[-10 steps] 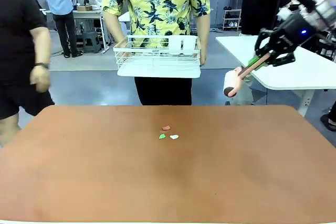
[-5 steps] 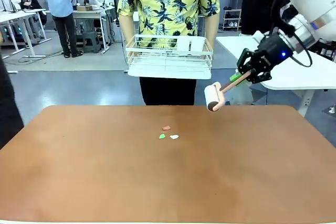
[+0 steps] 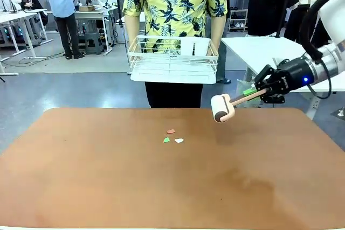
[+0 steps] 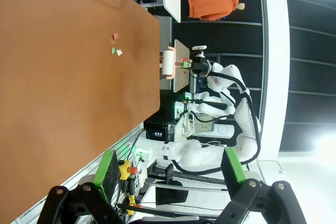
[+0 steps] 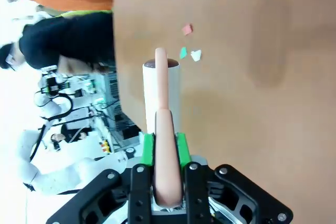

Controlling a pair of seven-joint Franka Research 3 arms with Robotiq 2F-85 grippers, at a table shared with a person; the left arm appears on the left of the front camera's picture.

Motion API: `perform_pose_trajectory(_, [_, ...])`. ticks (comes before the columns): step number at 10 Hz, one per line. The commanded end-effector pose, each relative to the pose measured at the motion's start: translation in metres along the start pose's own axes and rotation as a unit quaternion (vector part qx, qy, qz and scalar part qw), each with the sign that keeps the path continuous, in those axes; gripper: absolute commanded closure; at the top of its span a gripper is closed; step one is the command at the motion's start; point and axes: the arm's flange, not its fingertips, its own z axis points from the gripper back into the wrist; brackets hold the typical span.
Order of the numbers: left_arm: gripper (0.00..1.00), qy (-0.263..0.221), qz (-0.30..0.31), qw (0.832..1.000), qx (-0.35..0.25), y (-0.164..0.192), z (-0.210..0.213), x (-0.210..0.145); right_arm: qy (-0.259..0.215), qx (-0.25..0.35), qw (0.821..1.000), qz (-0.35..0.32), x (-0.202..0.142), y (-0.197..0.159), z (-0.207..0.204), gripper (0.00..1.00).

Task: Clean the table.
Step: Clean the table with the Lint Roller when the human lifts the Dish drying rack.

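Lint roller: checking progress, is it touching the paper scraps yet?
No, the lint roller hangs apart from the scraps, right of them.

I have the right arm (image 3: 330, 52) reaching in from the right, wrist tipped down and left. The right hand (image 3: 253, 91) sits over the far right, fingers clamped on the roller (image 3: 222, 107) handle. The left hand (image 4: 170, 158) has its fingers spread wide, holding nothing.

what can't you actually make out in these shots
- Scraps, front view: too small to tell what they are made of.
- Lint roller, front view: the angle does not show whether its head touches the table.
- White rack, front view: it hides the hands of the person, and its wires obscure the white item inside.
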Motion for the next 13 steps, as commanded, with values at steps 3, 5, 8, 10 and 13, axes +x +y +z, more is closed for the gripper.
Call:
perform_pose_trajectory(3, [0.00,-0.001,-0.002,1.000,-0.003,0.000,0.001,-0.004,-0.013,0.031,0.999,0.014,-0.020,-0.036,-0.027,0.79])
perform_pose_trajectory(5, [0.00,-0.001,-0.002,1.000,-0.003,0.000,0.001,-0.004,-0.033,0.009,0.999,0.025,-0.021,-0.026,-0.026,0.79])
perform_pose_trajectory(8, [0.00,-0.001,-0.002,1.000,-0.003,0.000,0.001,-0.004,-0.005,0.031,0.999,0.001,-0.021,-0.038,-0.022,0.79])
perform_pose_trajectory(10, [0.00,-0.001,-0.002,1.000,-0.003,0.000,0.001,-0.004,-0.010,0.023,1.000,0.003,-0.020,-0.039,-0.023,0.79])
perform_pose_trajectory(13, [0.00,-0.001,-0.002,1.000,-0.003,0.000,0.001,-0.004,0.010,-0.005,0.999,0.033,0.012,-0.047,-0.072,0.79])
